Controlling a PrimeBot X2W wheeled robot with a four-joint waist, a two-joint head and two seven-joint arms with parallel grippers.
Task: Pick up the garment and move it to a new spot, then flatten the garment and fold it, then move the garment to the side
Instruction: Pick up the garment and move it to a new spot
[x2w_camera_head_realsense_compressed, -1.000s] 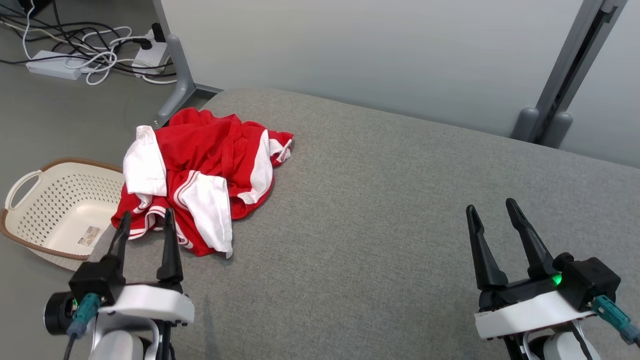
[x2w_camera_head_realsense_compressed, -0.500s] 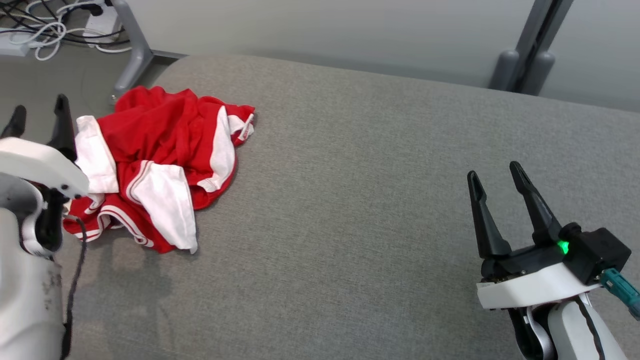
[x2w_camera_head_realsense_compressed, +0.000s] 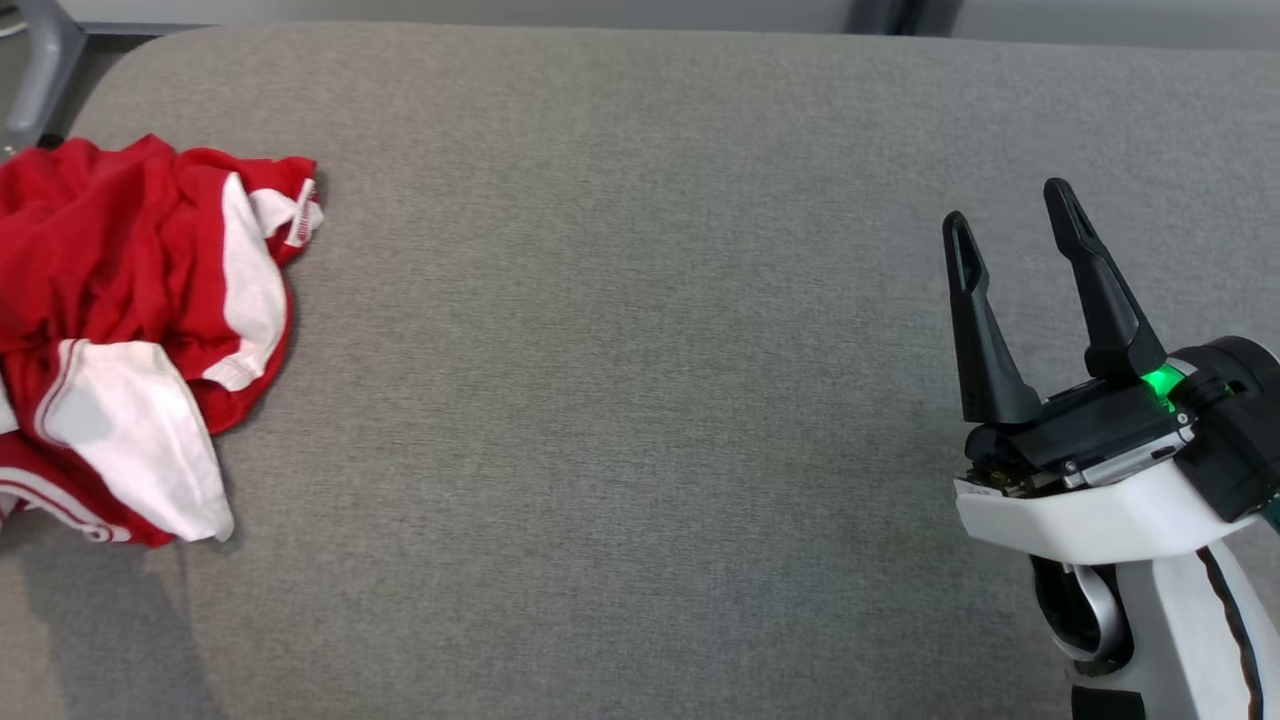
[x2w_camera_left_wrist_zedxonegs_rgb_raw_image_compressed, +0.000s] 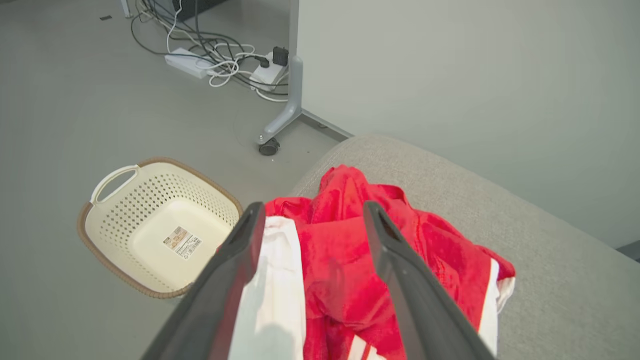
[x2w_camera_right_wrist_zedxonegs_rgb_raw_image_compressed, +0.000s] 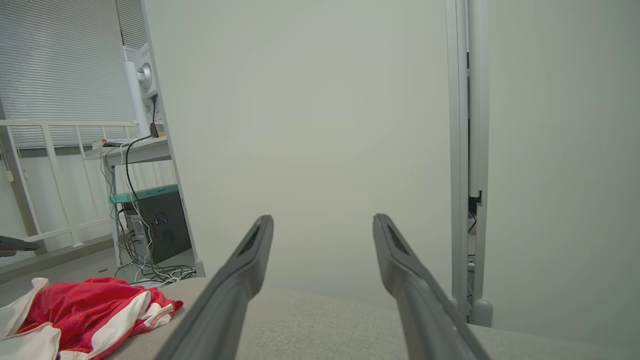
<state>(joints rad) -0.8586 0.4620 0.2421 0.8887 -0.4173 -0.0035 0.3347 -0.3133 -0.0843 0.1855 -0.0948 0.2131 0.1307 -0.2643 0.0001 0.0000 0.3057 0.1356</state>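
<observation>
Grey woven cloth covers the wide padded surface (x2w_camera_head_realsense_compressed: 640, 330) in front of you. The garment (x2w_camera_head_realsense_compressed: 130, 300) lies crumpled in a heap at its left end, close to the rounded corner. It is a red top with white panels and white-striped trim, bunched on itself, with one white panel flopped over the near side. Past that corner, down on the floor (x2w_camera_left_wrist_zedxonegs_rgb_raw_image_compressed: 75, 100), sits a cream perforated basket (x2w_camera_left_wrist_zedxonegs_rgb_raw_image_compressed: 150, 225).

Expect the garment to be light, soft and limp. It will sag and trail from any pinch, and if you catch one loose layer you will likely draw out just that layer while the rest drags. For the carry, I'd judge the thick red fold on top of the heap the best place to bite, since several layers stack there. A hemmed, striped edge would give a firmer hold for flattening. The woven surface probably grips the cloth, so lift it clear rather than slide it.

Your left gripper (x2w_camera_left_wrist_zedxonegs_rgb_raw_image_compressed: 314, 206) hovers over the heap, its fingers (x2w_camera_left_wrist_zedxonegs_rgb_raw_image_compressed: 407, 280) spread wide with red and white cloth showing between them and nothing held. I cannot tell whether the tips touch the fabric. Your right gripper (x2w_camera_head_realsense_compressed: 1008, 203) is well apart over bare surface on the right, jaws likewise parted and empty.
</observation>
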